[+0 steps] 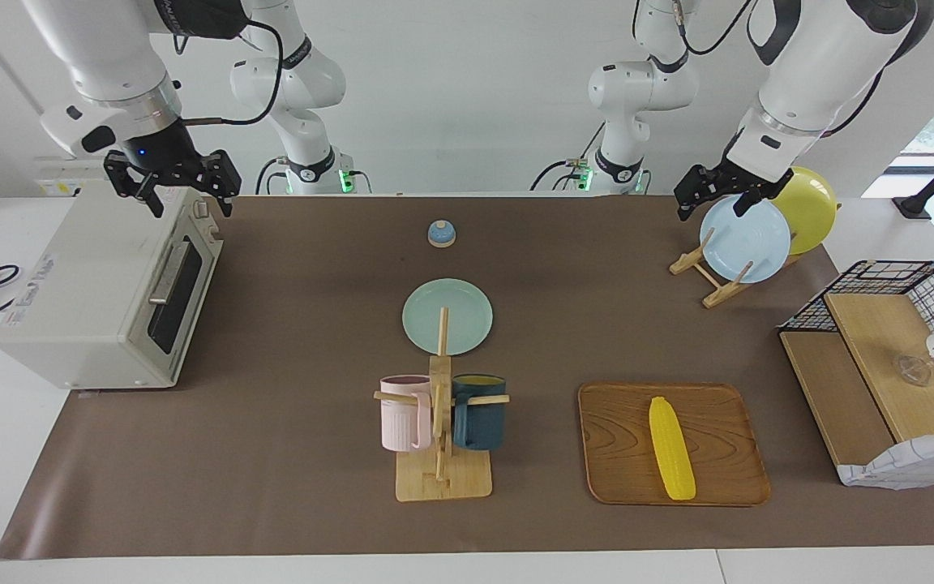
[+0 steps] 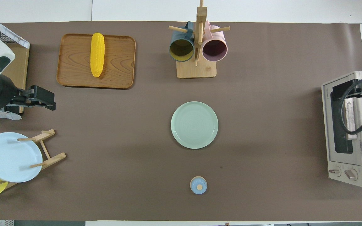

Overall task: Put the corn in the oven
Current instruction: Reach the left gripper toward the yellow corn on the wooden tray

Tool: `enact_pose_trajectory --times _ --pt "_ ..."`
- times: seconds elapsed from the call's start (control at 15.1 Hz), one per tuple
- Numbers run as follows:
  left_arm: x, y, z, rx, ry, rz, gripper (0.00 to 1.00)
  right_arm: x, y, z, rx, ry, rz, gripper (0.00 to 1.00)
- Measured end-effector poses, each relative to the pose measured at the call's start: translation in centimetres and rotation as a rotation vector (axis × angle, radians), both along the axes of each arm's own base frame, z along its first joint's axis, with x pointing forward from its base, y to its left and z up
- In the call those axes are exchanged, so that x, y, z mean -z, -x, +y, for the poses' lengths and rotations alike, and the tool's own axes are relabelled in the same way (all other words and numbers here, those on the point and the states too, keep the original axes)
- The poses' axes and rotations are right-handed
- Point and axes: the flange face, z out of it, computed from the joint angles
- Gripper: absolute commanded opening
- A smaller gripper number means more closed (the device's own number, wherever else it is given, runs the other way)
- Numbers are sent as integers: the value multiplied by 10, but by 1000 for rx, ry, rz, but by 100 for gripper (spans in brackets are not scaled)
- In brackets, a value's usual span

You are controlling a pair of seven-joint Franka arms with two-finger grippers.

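Brown matting covers the white surface (image 1: 272,454) from end to end. Nearest the robots sits a small blue bell (image 1: 441,234), with a pale green plate (image 1: 447,316) farther out. At the left arm's end a wooden rack (image 1: 714,276) holds a light blue plate (image 1: 747,239) and a yellow plate (image 1: 811,207) on edge; the left claw (image 1: 718,199) hangs beside that rack with its fingers spread wide, holding nothing. At the right arm's end stands the oven (image 1: 102,300), door closed, and the right claw (image 1: 179,191) hovers over its top, also wide and empty. Farther from the robots a mug tree (image 1: 440,422) carries a pink mug (image 1: 402,414) and a dark blue mug (image 1: 479,414). Beside it, toward the left arm's end, the corn (image 1: 671,446) lies on a wooden tray (image 1: 621,438), with a wire basket shelf (image 1: 880,373) at that end
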Motion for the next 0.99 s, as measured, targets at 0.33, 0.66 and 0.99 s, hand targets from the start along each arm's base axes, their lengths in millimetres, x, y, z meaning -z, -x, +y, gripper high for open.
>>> enact_pose_trajectory --times 0.33,0.66,0.99 --pt "0 0 0 -1 1 -1 100 0 0 0 0 0 0 100" --pt "-1 0 0 -1 2 -7 100 0 0 0 0 0 0 100" --pt "0 -14 -1 10 19 -69 100 8 3 4 -7 1 23 99"
